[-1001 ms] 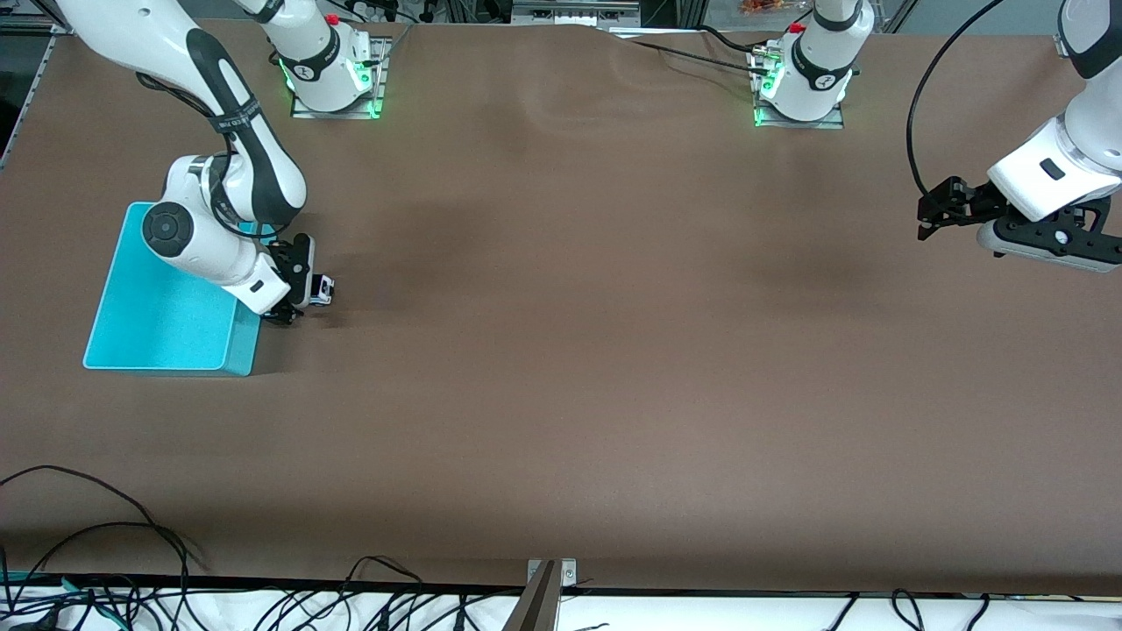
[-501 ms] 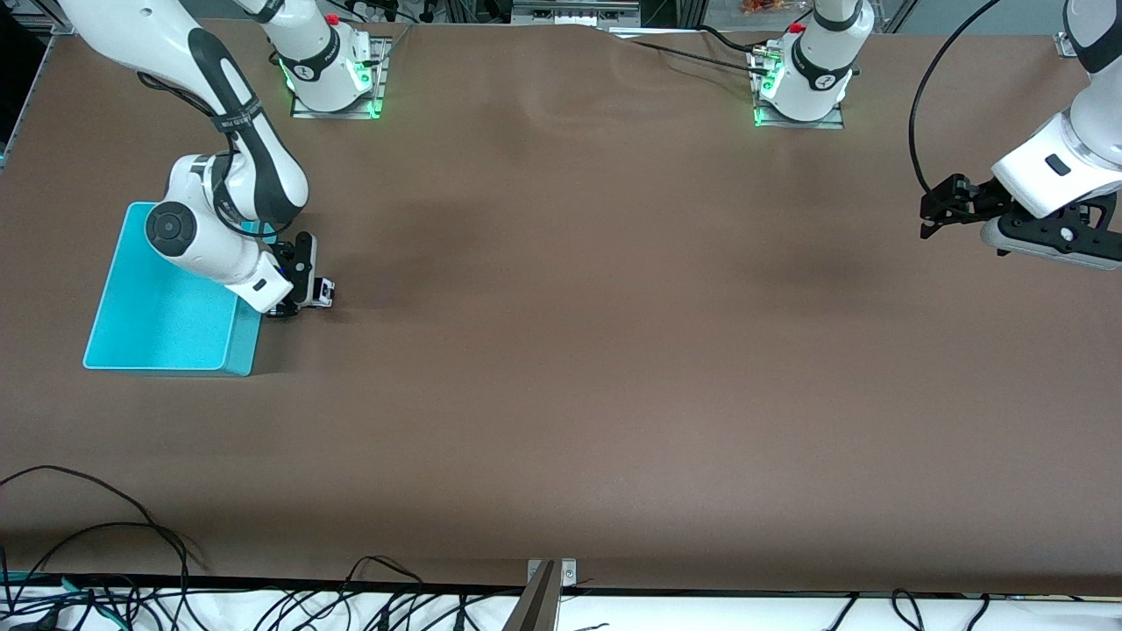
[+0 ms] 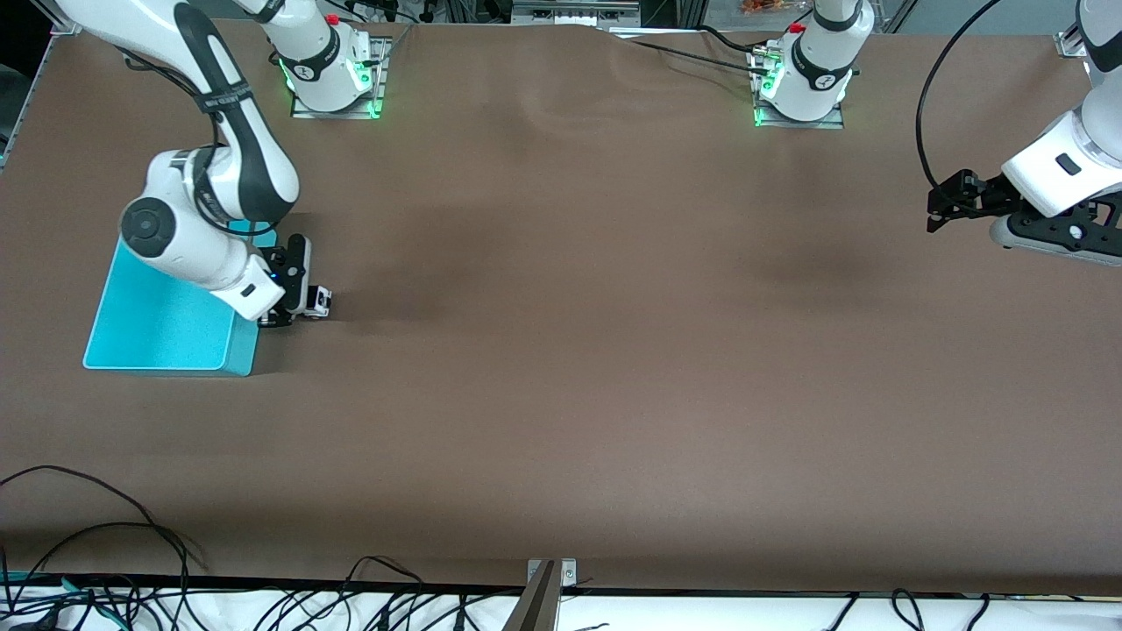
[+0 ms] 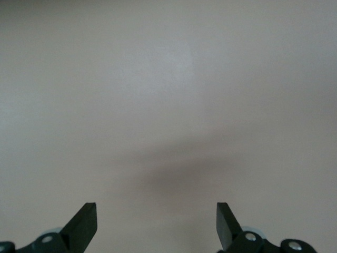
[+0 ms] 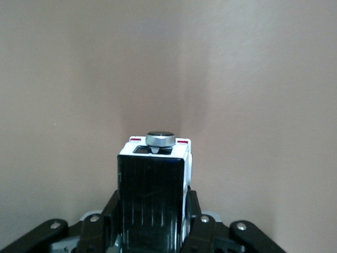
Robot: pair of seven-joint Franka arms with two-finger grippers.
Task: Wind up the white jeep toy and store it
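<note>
The white jeep toy [image 3: 320,301], boxy with a black roof, sits between the fingers of my right gripper [image 3: 302,304], a little above the brown table beside the turquoise bin [image 3: 166,320]. In the right wrist view the jeep [image 5: 155,174] shows its black ribbed roof and a grey spare wheel, and the fingers [image 5: 196,211] press on both of its sides. My left gripper [image 3: 942,210] hangs open and empty over the table at the left arm's end. In the left wrist view its fingertips [image 4: 84,224] stand wide apart over bare table.
The turquoise bin is open-topped and lies under the right arm's wrist, at the right arm's end of the table. Cables [image 3: 105,526] trail along the table edge nearest the front camera. The two arm bases [image 3: 333,70] stand at the back edge.
The right arm's wrist has risen a little, with the jeep now in its fingers. The left gripper has barely moved.
</note>
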